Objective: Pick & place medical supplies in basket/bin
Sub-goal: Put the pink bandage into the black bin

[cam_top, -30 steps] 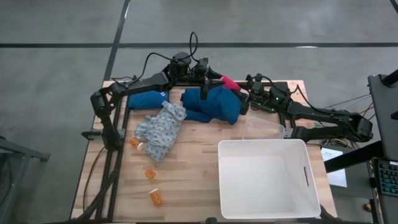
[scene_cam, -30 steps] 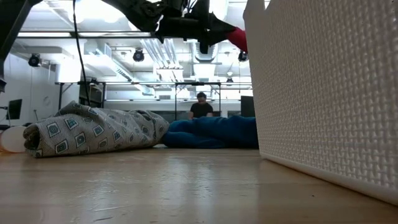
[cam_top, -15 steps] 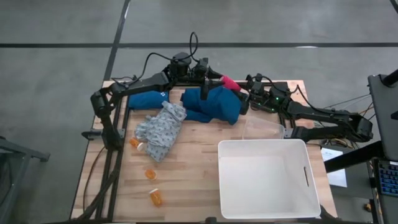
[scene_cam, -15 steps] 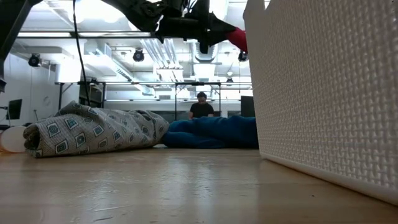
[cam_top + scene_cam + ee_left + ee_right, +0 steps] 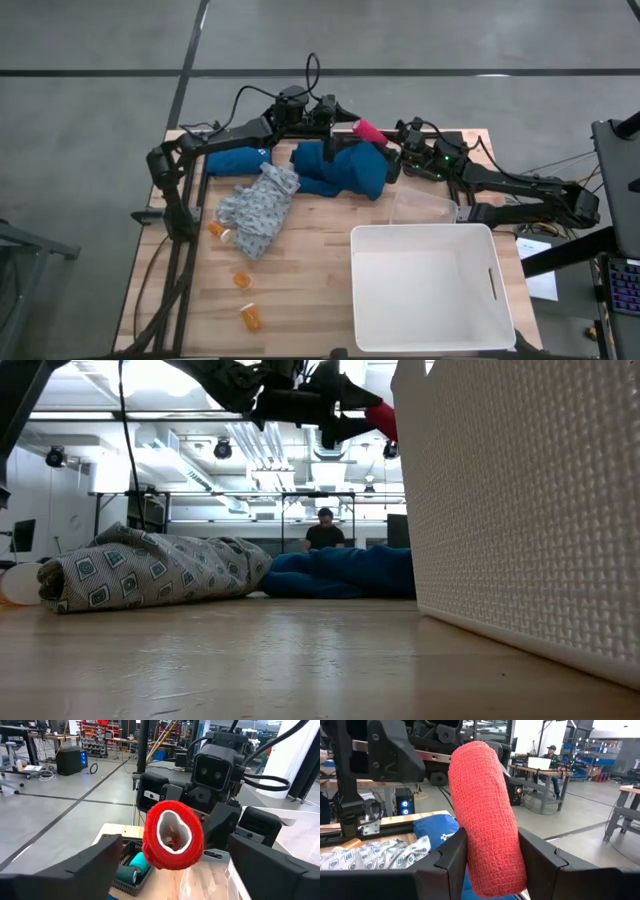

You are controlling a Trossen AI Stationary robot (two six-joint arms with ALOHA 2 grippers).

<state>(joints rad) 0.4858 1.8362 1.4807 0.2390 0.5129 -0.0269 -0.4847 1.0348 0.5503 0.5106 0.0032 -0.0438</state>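
While clamped in the right gripper [image 5: 487, 865], pink-red cylinder [image 5: 485, 815], woven and hollow-ended; left gripper [image 5: 172, 865] jaws apart.

We see the big white rectangular plastic tub [image 5: 432, 287] filling the near right corner of the wooden table [image 5: 300, 280]. A clear plastic container [image 5: 424, 208] stands just behind it. The dark teal cloth [image 5: 340, 168] and the grey-blue patterned cloth [image 5: 257, 207] block the far middle. Three small orange pill bottles [image 5: 243, 280] lie scattered on the near left; between them and the tub the boards are bare.
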